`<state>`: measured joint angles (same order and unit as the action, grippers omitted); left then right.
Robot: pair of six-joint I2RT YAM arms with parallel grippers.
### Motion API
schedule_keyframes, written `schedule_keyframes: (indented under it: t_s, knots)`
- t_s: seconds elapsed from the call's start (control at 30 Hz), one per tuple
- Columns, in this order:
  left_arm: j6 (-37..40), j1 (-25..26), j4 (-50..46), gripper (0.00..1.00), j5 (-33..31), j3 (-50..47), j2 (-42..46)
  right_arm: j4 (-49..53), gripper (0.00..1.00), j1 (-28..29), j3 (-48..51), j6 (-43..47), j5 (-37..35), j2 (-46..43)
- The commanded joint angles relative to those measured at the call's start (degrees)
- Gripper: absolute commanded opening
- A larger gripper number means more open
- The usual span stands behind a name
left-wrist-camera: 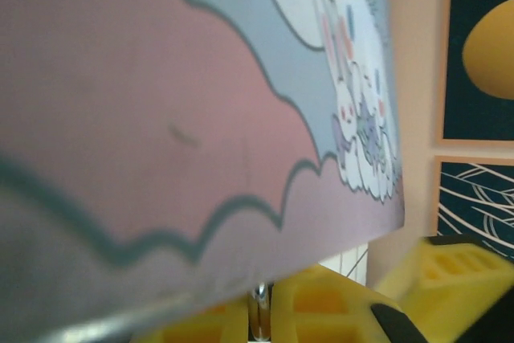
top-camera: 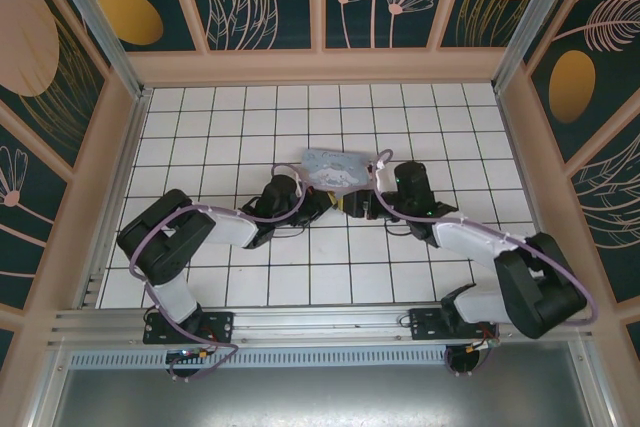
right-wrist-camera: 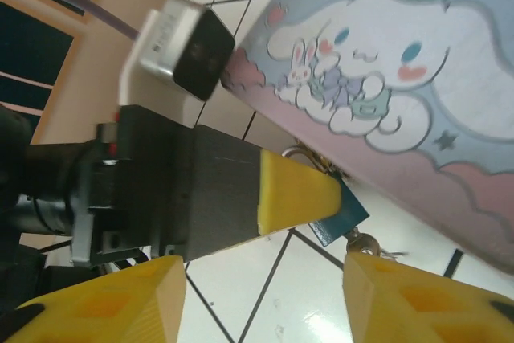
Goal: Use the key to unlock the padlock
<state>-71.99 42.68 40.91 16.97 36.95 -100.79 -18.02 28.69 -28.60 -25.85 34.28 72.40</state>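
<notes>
The teal-blue padlock [right-wrist-camera: 344,216] hangs just above the tiles beside the tin box, its silvery shackle [left-wrist-camera: 261,304] pinched between my left gripper's yellow fingers [left-wrist-camera: 321,303]. My left gripper [left-wrist-camera: 263,323] is shut on the padlock and also shows from the side [right-wrist-camera: 297,190]. The small brassy key [right-wrist-camera: 363,241] sticks out of the padlock's lower end. My right gripper [right-wrist-camera: 261,279] is open, its right finger [right-wrist-camera: 418,303] just below the key without gripping it. From above, the left gripper [top-camera: 322,202] and right gripper [top-camera: 362,197] meet tip to tip in front of the box.
The pastel cartoon tin box [top-camera: 335,165] lies on the white tiled floor [top-camera: 330,257] right behind both grippers and close over the padlock [right-wrist-camera: 401,70]. Wooden walls [top-camera: 320,67] ring the floor, and open tiles lie to the left, right and front.
</notes>
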Motion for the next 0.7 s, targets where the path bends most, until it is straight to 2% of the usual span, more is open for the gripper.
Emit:
schedule_keyframes:
  t_s: [0.0,0.27,0.5,0.67]
  knots:
    - [1.42,0.21,0.5,0.0,-0.17,-0.3,-0.08,-1.95,0.58,-0.37,3.35,-2.99,-3.36,-2.24]
    - [2.63,0.21,-1.0,0.0,-0.14,-0.79,0.69,-10.04,0.59,0.92,6.84,-10.53,-4.92,0.5]
    - [2.88,0.29,-0.59,0.0,0.72,-1.75,0.35,-13.66,0.59,2.16,5.07,-12.29,-7.13,5.56]
    - [3.33,0.24,0.2,0.15,1.57,-2.96,0.98,-14.57,0.6,2.16,2.06,-12.21,-8.0,10.03]
